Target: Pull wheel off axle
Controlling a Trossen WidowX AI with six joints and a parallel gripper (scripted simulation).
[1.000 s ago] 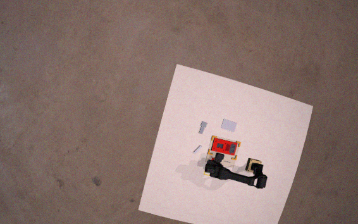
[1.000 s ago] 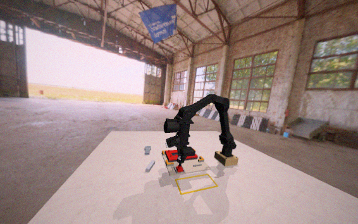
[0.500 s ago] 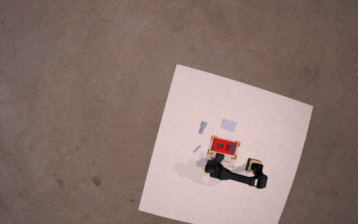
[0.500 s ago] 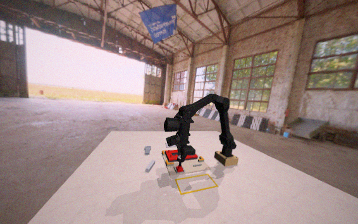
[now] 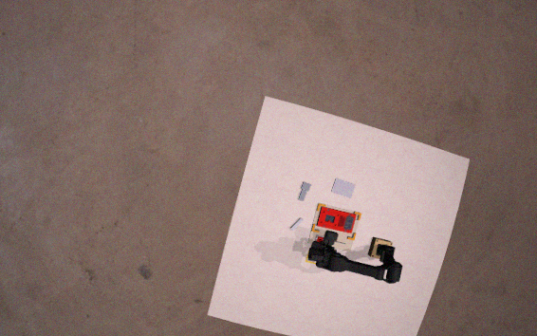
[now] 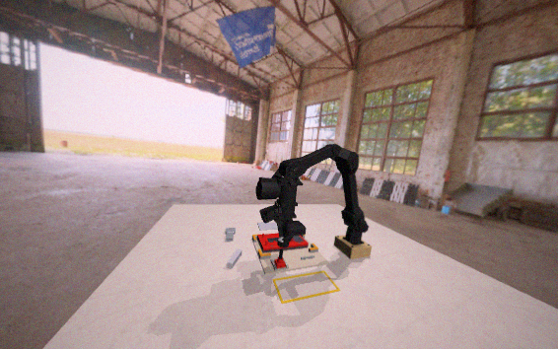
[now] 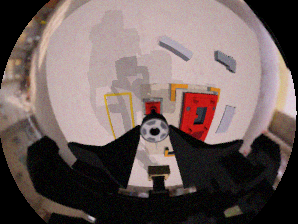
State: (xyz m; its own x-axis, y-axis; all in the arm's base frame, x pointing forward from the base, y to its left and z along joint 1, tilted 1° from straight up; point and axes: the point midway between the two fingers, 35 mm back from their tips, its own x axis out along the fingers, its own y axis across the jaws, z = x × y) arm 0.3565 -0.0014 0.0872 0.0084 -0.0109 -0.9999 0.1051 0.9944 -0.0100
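The pincer (image 6: 282,242) (image 7: 154,127) is partly open, gripping the wheel (image 7: 154,131) between its fingers, above the red axle base (image 6: 280,263) (image 7: 153,107). On the worktop (image 5: 285,157) (image 6: 197,222) (image 7: 70,75), the yellow outline (image 6: 282,302) (image 7: 132,107) lies on the near side of that base.
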